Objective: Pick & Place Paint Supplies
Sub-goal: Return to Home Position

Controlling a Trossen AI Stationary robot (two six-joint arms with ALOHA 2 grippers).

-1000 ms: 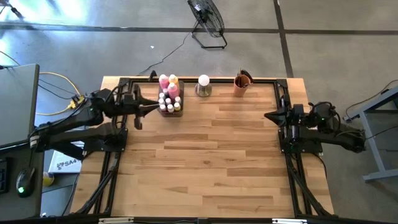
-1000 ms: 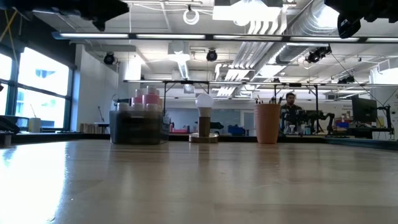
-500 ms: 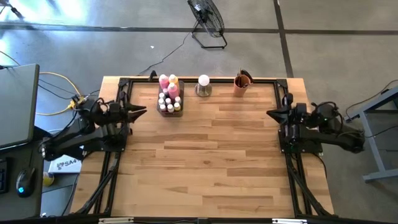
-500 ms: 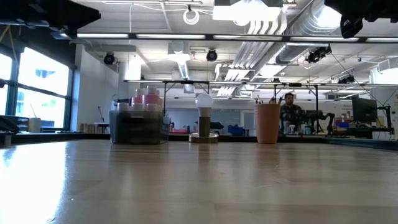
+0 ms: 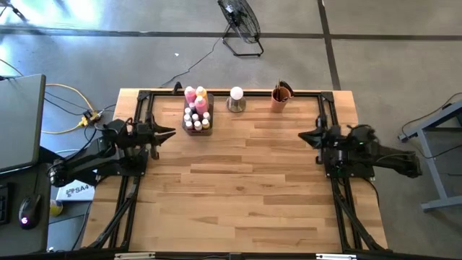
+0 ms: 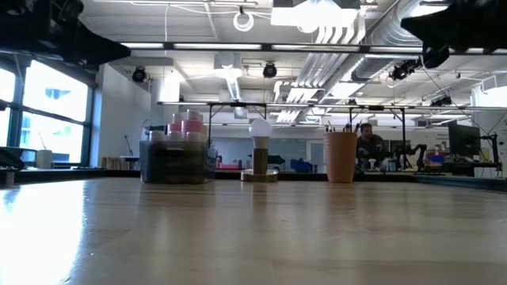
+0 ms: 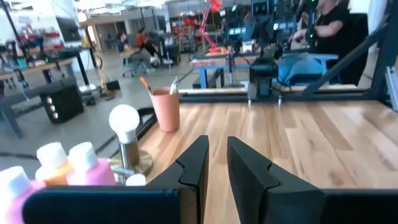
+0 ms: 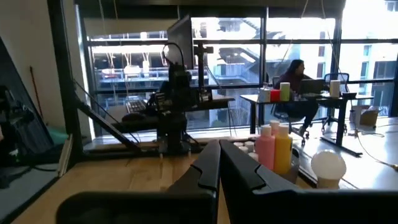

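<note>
Looks to me like the sorting is done, so the main worry now is bumping something on the way out. The paint bottles [image 5: 196, 110] sit packed in their tray [image 5: 187, 124] at the far edge of the desk [image 5: 238, 195], left of the middle. The paintbrushes [image 7: 145, 84] stand in the orange cup [image 5: 280, 99] at the same edge, right of the middle, and the white ball [image 5: 236, 93] is between the two.

The left pincer [image 5: 167, 133] hangs over the left edge of the desk, fingers narrowed to a sliver and holding nothing. It's the one I'd watch, since the tray is near it, on its far side. If that arm swings toward the far edge, it could clip the tall pink and yellow bottles, which look top-heavy and easy to knock into the tiny ones.

The right pincer [image 5: 303, 135] is by the right edge, fingers pressed together and holding nothing, well apart from the cup. The cup looks light, and the brushes poke out the top, so a brush-by could tip it.

Everything is lined up along the far edge, so a shove there could send stuff off the back. The whole middle and near half of the desk is bare wood, so there's plenty of room to move there.
</note>
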